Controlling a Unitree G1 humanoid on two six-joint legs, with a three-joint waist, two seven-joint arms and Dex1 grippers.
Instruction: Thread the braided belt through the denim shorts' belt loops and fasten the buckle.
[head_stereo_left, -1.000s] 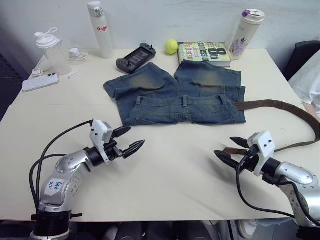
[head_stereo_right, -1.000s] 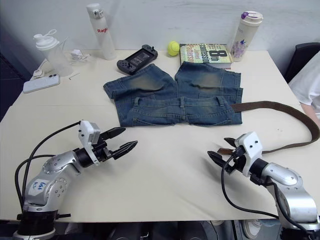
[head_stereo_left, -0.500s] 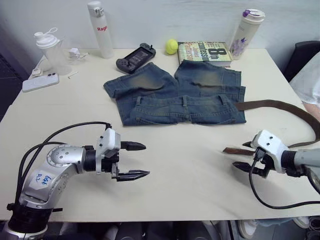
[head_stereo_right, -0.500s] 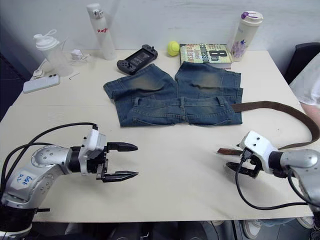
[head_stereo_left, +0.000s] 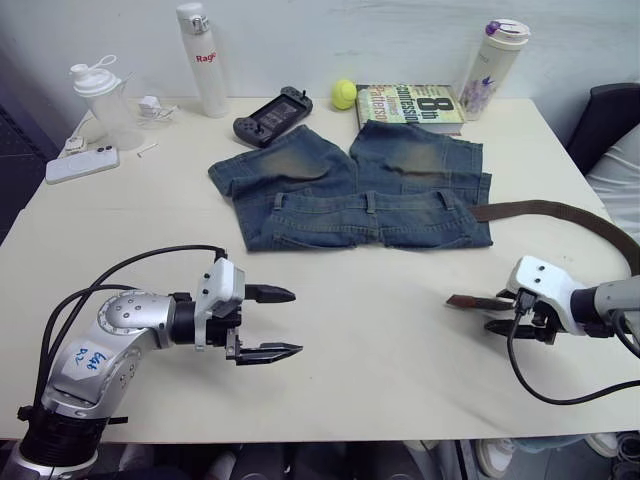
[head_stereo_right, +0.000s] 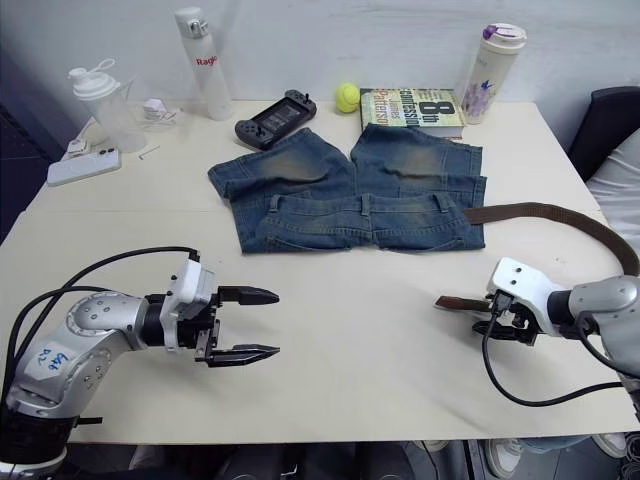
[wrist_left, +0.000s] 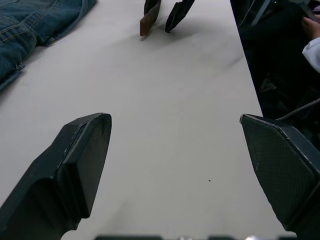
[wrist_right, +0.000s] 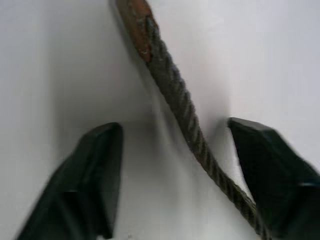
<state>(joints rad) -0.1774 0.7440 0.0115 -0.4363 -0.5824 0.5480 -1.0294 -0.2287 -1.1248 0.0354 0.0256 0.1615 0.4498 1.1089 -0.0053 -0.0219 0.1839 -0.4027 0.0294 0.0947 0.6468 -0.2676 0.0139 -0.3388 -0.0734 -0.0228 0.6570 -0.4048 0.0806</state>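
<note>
Inspector: What is the table (head_stereo_left: 360, 350) showing?
Assessor: It is presenting smooth and matt. On it, the denim shorts (head_stereo_left: 350, 190) are showing coarse faded cloth, and the braided belt (wrist_right: 175, 95) is showing rough woven strands with a worn, leathery tip.

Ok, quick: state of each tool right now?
Left tool: open, empty.
Right tool: open, straddling the dark-brown braided belt tip, not yet gripping.

Left arm (head_stereo_left: 110, 345): rounded silver-grey housing, white sticker with blue handwriting, looping black cable (head_stereo_left: 120, 272), white block behind two black tapered fingers (head_stereo_left: 268, 294). Right arm (head_stereo_left: 620, 298): same silver-grey shell, white wrist block (head_stereo_left: 542, 281), thin black cable (head_stereo_left: 560, 396) looping below, black fingers (wrist_right: 92, 175).
</note>
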